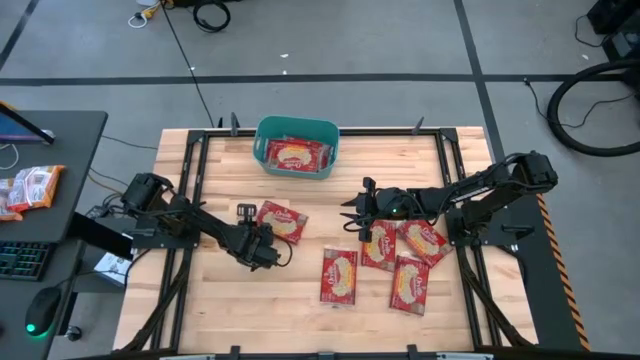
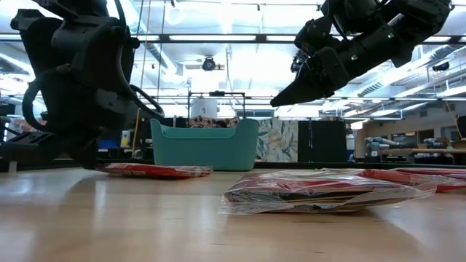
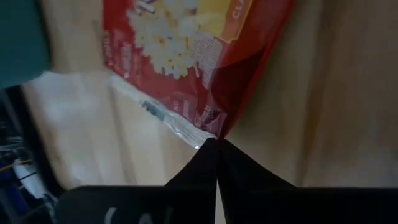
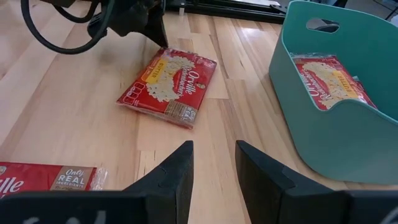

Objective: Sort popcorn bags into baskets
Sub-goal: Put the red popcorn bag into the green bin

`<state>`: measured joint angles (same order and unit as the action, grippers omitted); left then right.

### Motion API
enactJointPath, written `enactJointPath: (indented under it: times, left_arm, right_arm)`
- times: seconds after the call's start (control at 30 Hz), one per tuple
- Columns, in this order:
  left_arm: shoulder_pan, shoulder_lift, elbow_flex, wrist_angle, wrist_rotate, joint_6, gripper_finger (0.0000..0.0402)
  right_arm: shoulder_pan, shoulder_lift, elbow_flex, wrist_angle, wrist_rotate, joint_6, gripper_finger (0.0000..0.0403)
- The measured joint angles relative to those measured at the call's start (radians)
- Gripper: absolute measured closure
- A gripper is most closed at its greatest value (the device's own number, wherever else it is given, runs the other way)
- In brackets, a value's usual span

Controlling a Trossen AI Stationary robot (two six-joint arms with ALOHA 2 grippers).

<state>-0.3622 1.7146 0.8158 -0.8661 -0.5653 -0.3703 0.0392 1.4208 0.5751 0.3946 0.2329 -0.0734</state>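
Down low at the table's left-centre, left gripper (image 1: 265, 250) with fingers (image 3: 205, 165) pressed together, pinched on the clear corner seam of a popcorn bag (image 1: 281, 221) lying flat on the wood. Same bag seen from the right wrist (image 4: 168, 86), the dark left gripper (image 4: 152, 25) at its far edge. Raised above the table right of centre, right gripper (image 1: 352, 214), fingers (image 4: 171, 171) apart and holding nothing, pointing toward the left gripper's bag. Basket (image 4: 298, 106) at the table's far edge, middle, with at least two red bags inside (image 1: 296, 155). Four more bags flat on the wood under and beside the right arm: one nearer centre (image 1: 339, 275), then a close cluster of three (image 1: 379, 245), (image 1: 423, 240), (image 1: 410, 284), edges touching or overlapping. From table height, nearest bag (image 2: 320, 191) lying flat, basket (image 2: 204, 145) behind it.
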Motion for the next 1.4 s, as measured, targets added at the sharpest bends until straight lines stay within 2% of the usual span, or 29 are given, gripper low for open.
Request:
enactJointPath:
  times: [0.17, 0.37, 0.5, 0.63, 0.73, 0.83, 0.93, 1.23, 1.4]
  left_arm:
    - [0.000, -0.007, 0.025, -0.032, -0.050, 0.002, 0.0397]
    - [0.000, -0.008, 0.115, -0.121, -0.070, 0.016, 0.0399]
    - [0.005, -0.008, 0.176, -0.161, -0.058, 0.022, 0.0400]
    - [0.024, -0.008, 0.216, -0.166, -0.030, 0.022, 0.0400]
    - [0.035, -0.008, 0.236, -0.176, -0.025, 0.024, 0.0400]
    - [0.046, -0.008, 0.251, -0.180, -0.025, 0.044, 0.0400]
    - [0.054, -0.008, 0.265, -0.180, -0.025, 0.052, 0.0401]
    - [0.058, -0.008, 0.320, -0.202, -0.025, 0.048, 0.0401]
    - [0.058, -0.009, 0.325, -0.210, -0.022, 0.041, 0.0401]
  right_arm:
    - [0.000, 0.000, 0.000, 0.000, 0.000, 0.000, 0.0279]
    - [0.000, 0.000, 0.000, 0.000, 0.000, 0.000, 0.0279]
    - [0.004, 0.009, 0.000, 0.019, -0.058, -0.014, 0.0279]
    - [0.050, 0.083, 0.001, 0.122, -0.065, -0.112, 0.0279]
    - [0.096, 0.161, 0.016, 0.225, -0.032, -0.196, 0.0279]
    - [0.136, 0.233, 0.055, 0.240, 0.023, -0.269, 0.0276]
    - [0.153, 0.287, 0.101, 0.242, 0.065, -0.305, 0.0261]
    - [0.132, 0.426, 0.235, 0.255, 0.090, -0.320, 0.0182]
    - [0.121, 0.501, 0.243, 0.320, 0.113, -0.314, 0.0174]
